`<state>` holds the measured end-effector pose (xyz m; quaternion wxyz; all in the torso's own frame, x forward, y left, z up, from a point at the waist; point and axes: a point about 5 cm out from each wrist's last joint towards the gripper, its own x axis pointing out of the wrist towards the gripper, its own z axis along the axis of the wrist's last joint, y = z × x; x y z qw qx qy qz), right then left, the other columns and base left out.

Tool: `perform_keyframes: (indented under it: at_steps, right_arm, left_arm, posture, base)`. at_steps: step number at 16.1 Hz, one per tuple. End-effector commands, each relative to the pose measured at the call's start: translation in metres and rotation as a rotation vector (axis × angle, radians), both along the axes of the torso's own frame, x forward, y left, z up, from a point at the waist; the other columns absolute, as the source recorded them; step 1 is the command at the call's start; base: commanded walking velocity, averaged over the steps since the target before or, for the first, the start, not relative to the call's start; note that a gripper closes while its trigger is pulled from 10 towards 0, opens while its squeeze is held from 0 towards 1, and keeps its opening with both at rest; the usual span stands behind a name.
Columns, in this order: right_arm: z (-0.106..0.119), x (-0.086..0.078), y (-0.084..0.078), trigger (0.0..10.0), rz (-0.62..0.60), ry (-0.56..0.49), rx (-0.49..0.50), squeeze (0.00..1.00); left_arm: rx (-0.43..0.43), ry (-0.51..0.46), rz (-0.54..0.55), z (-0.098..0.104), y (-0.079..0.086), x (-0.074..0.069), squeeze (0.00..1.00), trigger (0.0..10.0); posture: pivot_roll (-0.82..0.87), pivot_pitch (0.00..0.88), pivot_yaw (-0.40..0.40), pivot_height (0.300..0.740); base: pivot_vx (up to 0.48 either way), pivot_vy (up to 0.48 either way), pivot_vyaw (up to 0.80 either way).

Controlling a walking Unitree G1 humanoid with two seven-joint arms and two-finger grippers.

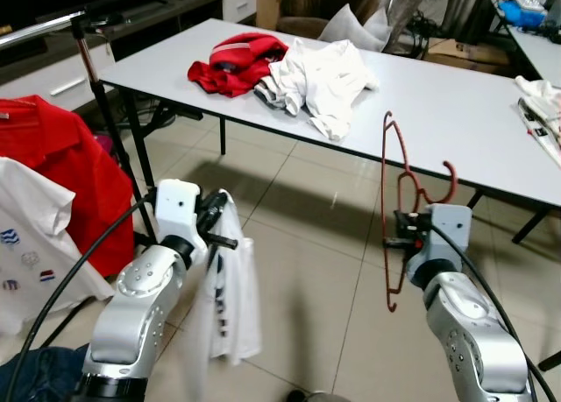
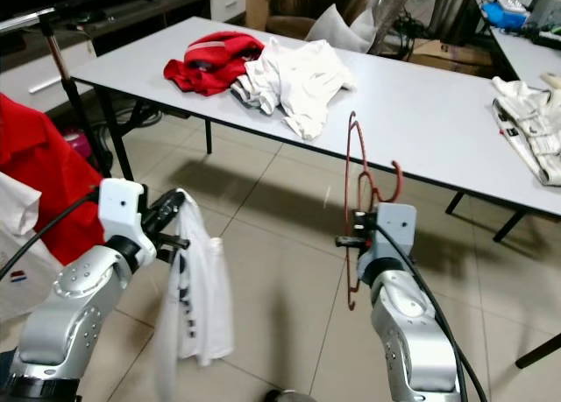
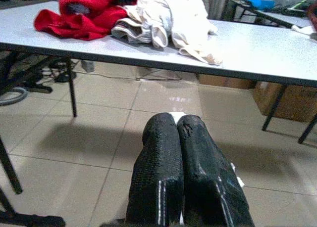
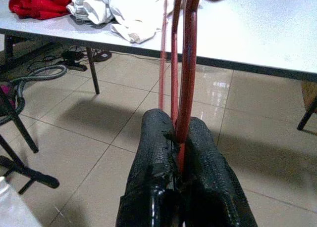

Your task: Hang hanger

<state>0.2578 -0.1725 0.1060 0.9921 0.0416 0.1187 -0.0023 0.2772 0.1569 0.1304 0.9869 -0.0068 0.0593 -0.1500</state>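
Left eye view: I have the right gripper (image 1: 401, 229) clamped on a thin red hanger (image 1: 392, 211), which stands nearly upright in front of the robot, its hook curling toward the long white table (image 1: 456, 104). In the right wrist view the two black fingers (image 4: 156, 158) pinch the red wire between them, and the hanger's bars rise straight up past the table edge.

My left gripper (image 1: 216, 220) is closed on a white garment (image 1: 230, 295) with dark lettering, which hangs limp below the fingers, over the tiled floor (image 1: 298, 227). The left wrist view shows the fingers (image 3: 161, 162) pressed together with a sliver of white cloth at their tips.

On the table lie a crumpled red garment (image 1: 238, 62) and, touching it, a heap of white clothing (image 1: 320, 82). At the robot's left a clothes rack (image 1: 92, 78) stands with a red shirt (image 1: 61, 165) and a white shirt (image 1: 31, 244) hanging on it. More white cloth (image 2: 530, 122) lies at the table's far right end.
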Motion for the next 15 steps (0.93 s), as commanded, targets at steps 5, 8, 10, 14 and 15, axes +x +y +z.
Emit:
perform_keyframes:
  at_steps: [5, 8, 10, 14, 15]
  right_arm:
    - [0.0034, -0.0014, 0.0055, 10.0, 0.008, -0.001, 0.01, 0.0]
    - [0.0061, -0.001, 0.0086, 10.0, 0.018, -0.014, 0.02, 0.0]
    - [0.0056, -0.0007, 0.0091, 10.0, 0.015, -0.011, 0.029, 0.0]
    - [0.0053, -0.0004, 0.0087, 10.0, 0.01, -0.011, 0.032, 0.0]
    - [0.0053, -0.0004, 0.0088, 10.0, 0.01, -0.011, 0.032, 0.0]
  left_arm:
    - [0.016, -0.046, -0.01, 0.0106, -0.0003, 0.0033, 0.0, 10.0]
    - [0.009, -0.038, 0.009, 0.0107, 0.0016, 0.0057, 0.0, 10.0]
    - [0.01, -0.037, 0.007, 0.0103, 0.0022, 0.0059, 0.0, 10.0]
    - [0.016, -0.037, 0.002, 0.0103, 0.0027, 0.0072, 0.0, 10.0]
    - [0.016, -0.038, 0.002, 0.0103, 0.0027, 0.0073, 0.0, 10.0]
  posture:
    - [-0.1, 0.0, -0.02, 0.74]
    - [-0.1, 0.0, -0.018, 0.74]
    - [-0.1, 0.0, -0.018, 0.74]
    - [-0.11, 0.0, -0.014, 0.74]
    - [-0.11, 0.0, -0.014, 0.74]
  base:
    - [0.0, -0.292, 0.0]
    - [0.0, -0.096, 0.0]
    - [0.0, 0.127, 0.0]
    - [0.0, 0.444, -0.75]
    - [0.0, 0.465, -0.8]
